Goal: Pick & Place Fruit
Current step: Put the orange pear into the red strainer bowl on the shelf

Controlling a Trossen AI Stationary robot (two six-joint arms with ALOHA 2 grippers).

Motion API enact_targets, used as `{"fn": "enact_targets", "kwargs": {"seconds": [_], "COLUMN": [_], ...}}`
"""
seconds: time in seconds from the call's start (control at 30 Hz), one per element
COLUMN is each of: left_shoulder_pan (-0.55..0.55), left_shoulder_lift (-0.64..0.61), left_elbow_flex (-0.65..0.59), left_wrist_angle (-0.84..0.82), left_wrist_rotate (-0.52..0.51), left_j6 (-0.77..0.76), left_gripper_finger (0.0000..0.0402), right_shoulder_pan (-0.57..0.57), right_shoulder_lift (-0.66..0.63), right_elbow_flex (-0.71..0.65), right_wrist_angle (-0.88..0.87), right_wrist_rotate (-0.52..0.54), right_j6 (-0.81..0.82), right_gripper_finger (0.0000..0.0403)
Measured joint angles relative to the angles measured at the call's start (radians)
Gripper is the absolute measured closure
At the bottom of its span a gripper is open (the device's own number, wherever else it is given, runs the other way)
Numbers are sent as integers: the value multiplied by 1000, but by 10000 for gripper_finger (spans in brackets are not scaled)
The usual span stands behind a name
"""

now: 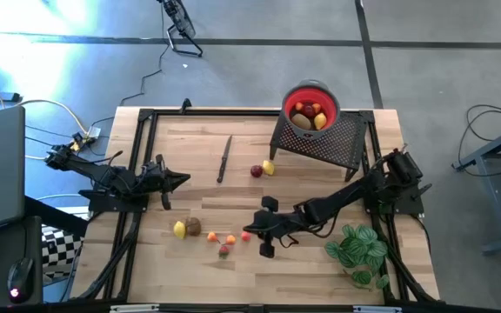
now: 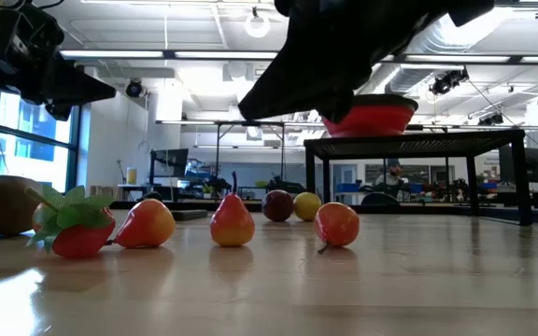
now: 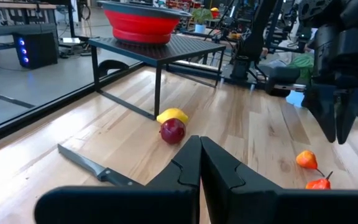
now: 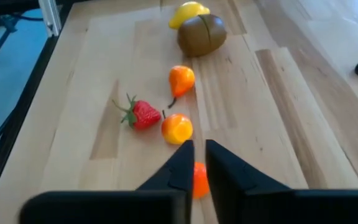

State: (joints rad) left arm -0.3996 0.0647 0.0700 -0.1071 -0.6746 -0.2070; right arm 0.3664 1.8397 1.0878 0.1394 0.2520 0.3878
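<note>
Fruit [image 1: 207, 233]: small glossy rounded pieces, yellow, brown, orange, red, strung across lower centre of desk [image 1: 198, 165]. Red and yellow pair at mid-frame; more piled in red bowl [image 1: 312, 107] on black stand, upper right. Right claw [image 1: 263, 236] low over orange piece, fingers barely parted, nothing pinched. Left claw [image 1: 181, 181] at left, pressed together, empty.

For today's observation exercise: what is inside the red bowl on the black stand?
The bowl holds fruit: yellow, red and brown pieces show on top. Anything beneath them is covered, so the full count cannot be seen.
</note>
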Motion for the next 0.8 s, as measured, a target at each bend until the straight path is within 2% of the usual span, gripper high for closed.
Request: {"fn": "enact_targets", "kwargs": {"seconds": [0.3, 0.4, 0.53, 0.8], "left_shoulder_pan": [0, 0, 0, 0], "left_shoulder_lift": [0, 0, 0, 0], "left_elbow_flex": [0, 0, -1, -1], "left_wrist_angle": [-1, -1, -1, -1], "left_wrist_rotate": [2, 3, 3, 2], "left_j6": [0, 0, 0, 0], "left_gripper_finger": [402, 402, 402, 402], "right_shoulder_pan": [0, 0, -2, -3], "right_shoulder_lift": [0, 0, 0, 0], "right_elbow_flex": [0, 0, 0, 0], "right_wrist_angle": [-24, -24, -24, -12], "right_wrist_rotate": [-5, -31, -53, -48], "right_j6": [-68, -102, -130, -128], "right_gripper_finger": [208, 175, 160, 158]}}
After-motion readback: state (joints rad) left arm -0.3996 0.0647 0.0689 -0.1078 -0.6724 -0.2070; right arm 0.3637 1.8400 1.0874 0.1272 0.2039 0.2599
